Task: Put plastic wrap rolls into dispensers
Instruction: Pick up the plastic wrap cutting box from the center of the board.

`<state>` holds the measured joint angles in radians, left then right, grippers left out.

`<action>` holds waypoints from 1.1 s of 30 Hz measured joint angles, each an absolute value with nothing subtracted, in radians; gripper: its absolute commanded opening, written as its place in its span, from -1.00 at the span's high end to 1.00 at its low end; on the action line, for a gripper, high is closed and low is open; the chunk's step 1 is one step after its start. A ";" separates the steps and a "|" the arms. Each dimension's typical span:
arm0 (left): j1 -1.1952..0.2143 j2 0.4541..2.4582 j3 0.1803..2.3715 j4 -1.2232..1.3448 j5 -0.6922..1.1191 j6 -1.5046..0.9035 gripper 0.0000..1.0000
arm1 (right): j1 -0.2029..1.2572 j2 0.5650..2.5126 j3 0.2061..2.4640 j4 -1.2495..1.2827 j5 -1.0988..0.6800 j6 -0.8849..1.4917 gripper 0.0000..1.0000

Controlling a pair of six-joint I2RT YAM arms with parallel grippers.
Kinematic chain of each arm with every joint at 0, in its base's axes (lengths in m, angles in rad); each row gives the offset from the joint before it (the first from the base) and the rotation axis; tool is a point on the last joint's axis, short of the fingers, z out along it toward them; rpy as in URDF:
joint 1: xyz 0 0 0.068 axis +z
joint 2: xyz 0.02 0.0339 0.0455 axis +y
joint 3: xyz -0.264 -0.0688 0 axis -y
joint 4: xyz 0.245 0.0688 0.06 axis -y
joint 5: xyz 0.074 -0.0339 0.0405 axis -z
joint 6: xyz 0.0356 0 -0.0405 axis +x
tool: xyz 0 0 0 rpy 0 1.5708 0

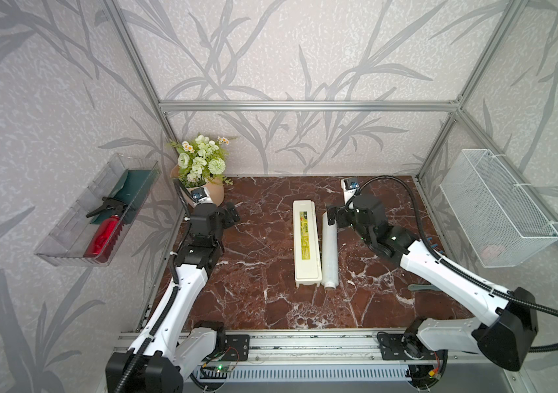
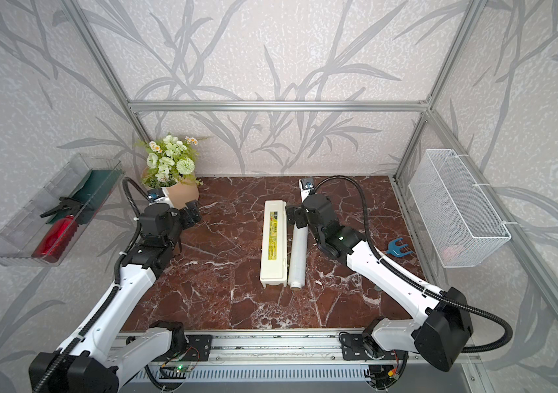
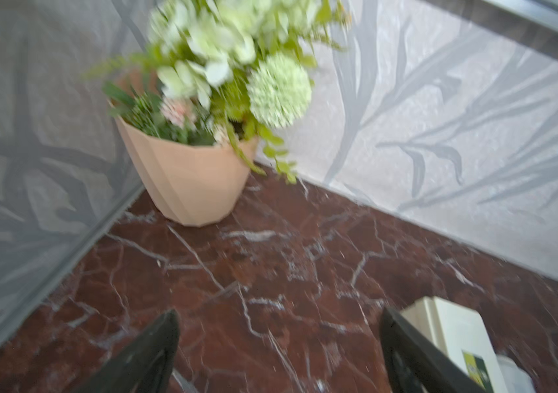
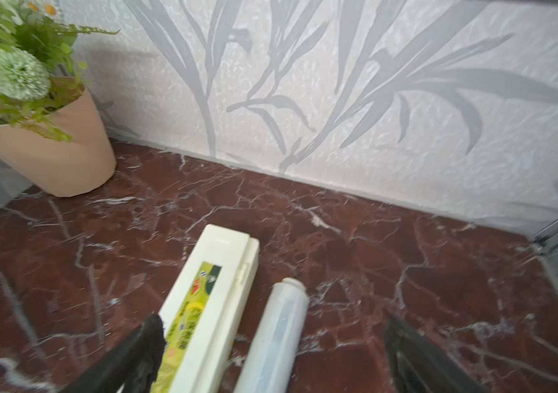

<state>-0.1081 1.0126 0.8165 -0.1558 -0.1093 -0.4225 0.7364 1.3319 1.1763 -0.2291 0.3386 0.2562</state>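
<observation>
Showing the roll not yet loaded, both top views place the plastic wrap roll [image 1: 329, 251] flat on the marble table [image 1: 253, 272]. Its far end lies just below the right gripper [image 1: 331, 215], whose jaws stand apart and empty. The dispenser [image 1: 306, 243], lid down, touches the roll on the side away from that arm. The left gripper [image 2: 192, 212] hangs well apart from both, with the flower pot [image 2: 182, 195] just behind it. In the left wrist view, the left gripper [image 3: 279, 316] is spread wide over bare marble, with the dispenser [image 3: 454, 333] just outside one finger. In the right wrist view, the roll [image 4: 281, 326] lies between the right gripper's [image 4: 274, 322] parted fingers, with the dispenser [image 4: 216, 272] partly under one. The roll is judged light, stiff along its core, slick-skinned and apt to roll away, so a hold across mid-barrel seems best.
</observation>
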 measured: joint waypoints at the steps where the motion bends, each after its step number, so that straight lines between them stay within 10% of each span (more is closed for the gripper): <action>1: -0.117 1.013 0.817 -0.192 -0.085 -0.439 -0.81 | 0.756 1.355 1.206 -0.283 0.319 0.305 -0.98; 13: -0.219 0.987 0.708 -0.345 0.155 -0.557 -0.78 | 0.945 1.694 1.411 -0.731 0.225 0.655 -0.98; 33: -0.242 1.029 0.608 -0.271 0.262 -0.606 -0.78 | 0.943 1.909 1.517 -0.775 0.206 0.735 -0.98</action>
